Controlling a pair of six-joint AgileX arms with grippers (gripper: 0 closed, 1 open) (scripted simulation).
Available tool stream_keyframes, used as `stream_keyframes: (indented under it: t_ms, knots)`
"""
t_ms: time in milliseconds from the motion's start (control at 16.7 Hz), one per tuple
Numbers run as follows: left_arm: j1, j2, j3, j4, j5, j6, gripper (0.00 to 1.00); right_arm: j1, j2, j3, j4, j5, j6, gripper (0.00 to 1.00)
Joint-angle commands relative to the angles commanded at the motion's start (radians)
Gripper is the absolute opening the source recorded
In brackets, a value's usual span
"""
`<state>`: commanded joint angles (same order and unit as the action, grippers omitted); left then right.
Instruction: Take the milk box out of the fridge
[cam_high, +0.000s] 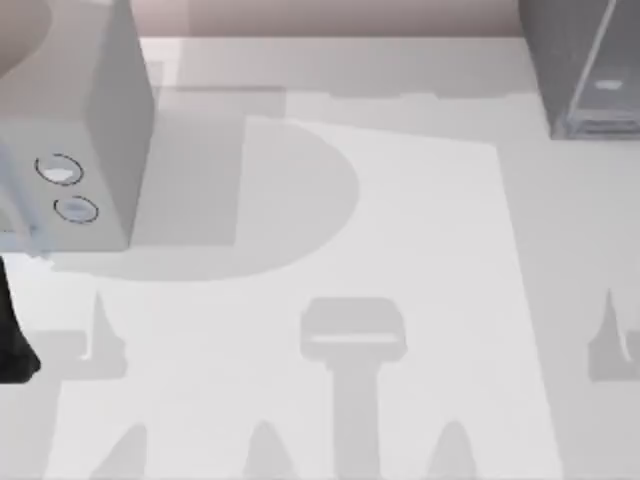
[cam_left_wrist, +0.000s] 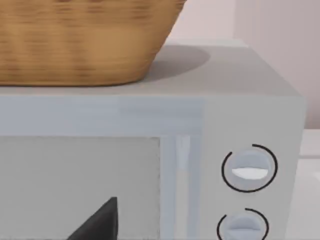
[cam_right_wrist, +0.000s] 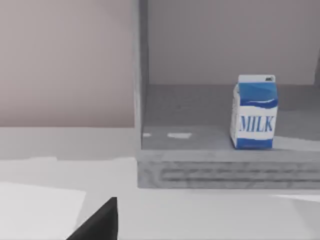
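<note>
Top view: the fridge (cam_high: 585, 75) stands in the upper right of the frame on the desk (cam_high: 400, 250); the light grey box with two dials (cam_high: 75, 150) fills the upper left, so the two arms face one appliance each. In the right wrist view the fridge (cam_right_wrist: 200, 170) looks open-fronted, and the milk box (cam_right_wrist: 254, 112) stands upright on its floor at centre right, near the front edge, face outward, likely so it can be reached straight in; the blue face reads "MILK". In the left wrist view a wicker basket (cam_left_wrist: 85, 40) sits on top of the dial box (cam_left_wrist: 250, 100). Whether either end effector's fingers are apart or together, I cannot tell; the milk box is not yet grasped.
</note>
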<state>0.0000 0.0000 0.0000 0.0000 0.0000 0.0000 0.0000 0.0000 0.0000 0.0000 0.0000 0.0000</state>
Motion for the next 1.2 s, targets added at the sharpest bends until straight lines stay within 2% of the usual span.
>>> stream_keyframes:
  t_ms: [240,420,660,1200]
  knots:
    - [0.0,0.0,0.0,0.0,0.0,0.0,1.0,-0.013,0.031,0.005,0.032,-0.013,0.001,1.0]
    - [0.0,0.0,0.0,0.0,0.0,0.0,1.0,-0.061,0.158,0.025,0.159,-0.056,0.004,1.0]
    - [0.0,0.0,0.0,0.0,0.0,0.0,1.0,-0.161,0.472,0.06,0.458,-0.147,0.011,1.0]
    - [0.0,0.0,0.0,0.0,0.0,0.0,1.0,-0.409,1.393,0.127,1.223,-0.388,0.021,1.0]
